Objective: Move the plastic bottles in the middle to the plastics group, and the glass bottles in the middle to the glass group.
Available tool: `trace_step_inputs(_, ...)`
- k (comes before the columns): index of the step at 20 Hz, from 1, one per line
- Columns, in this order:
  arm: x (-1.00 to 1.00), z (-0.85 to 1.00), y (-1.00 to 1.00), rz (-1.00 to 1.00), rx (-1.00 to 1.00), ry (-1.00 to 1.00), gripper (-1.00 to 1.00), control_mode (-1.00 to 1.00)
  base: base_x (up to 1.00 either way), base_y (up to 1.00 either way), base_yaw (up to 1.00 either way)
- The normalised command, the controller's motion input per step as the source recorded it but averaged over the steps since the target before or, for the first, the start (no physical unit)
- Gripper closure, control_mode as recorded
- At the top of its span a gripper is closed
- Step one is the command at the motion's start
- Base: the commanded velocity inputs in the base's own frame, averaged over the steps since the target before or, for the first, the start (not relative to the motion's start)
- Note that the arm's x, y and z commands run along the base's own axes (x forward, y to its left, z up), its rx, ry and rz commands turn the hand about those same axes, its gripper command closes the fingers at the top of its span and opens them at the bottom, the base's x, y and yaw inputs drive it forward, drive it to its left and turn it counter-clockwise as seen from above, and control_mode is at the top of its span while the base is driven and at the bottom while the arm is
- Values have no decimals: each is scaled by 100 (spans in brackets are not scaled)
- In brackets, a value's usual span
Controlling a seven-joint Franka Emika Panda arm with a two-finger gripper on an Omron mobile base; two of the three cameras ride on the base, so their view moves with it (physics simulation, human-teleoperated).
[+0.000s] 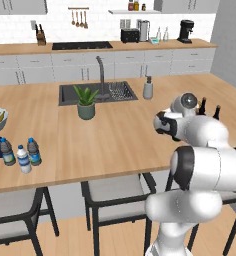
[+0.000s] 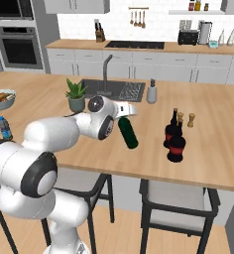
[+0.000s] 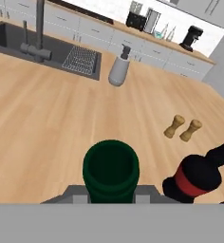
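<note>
Right base view, mid-frame: the claw (image 2: 123,117) is clamped on the wine bottle (image 2: 128,133), which hangs tilted over the counter (image 2: 208,149), left of the glass group (image 2: 174,138). I'd bring it upright before lowering it beside them, clear of their necks.

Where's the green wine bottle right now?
The green wine bottle hangs tilted from the gripper above the counter in the right base view, just left of the two red-labelled bottles.

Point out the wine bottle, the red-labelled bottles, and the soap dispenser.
wine bottle (image 2: 128,133): right base view, body.
red-labelled bottles (image 2: 176,147): right base view, front bottle's red label.
soap dispenser (image 3: 118,71): hand view, grey body.
</note>
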Motion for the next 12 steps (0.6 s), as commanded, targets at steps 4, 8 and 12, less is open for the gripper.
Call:
trace_step_inputs(4,-3,-12,-55,-3,0,-1,100,-100,0,0,0)
trace_step_inputs(8,1,-26,-53,-4,1,0,100,-100,0,0,0)
trace_step_inputs(12,11,-15,-49,-3,12,1,100,-100,0,0,0)
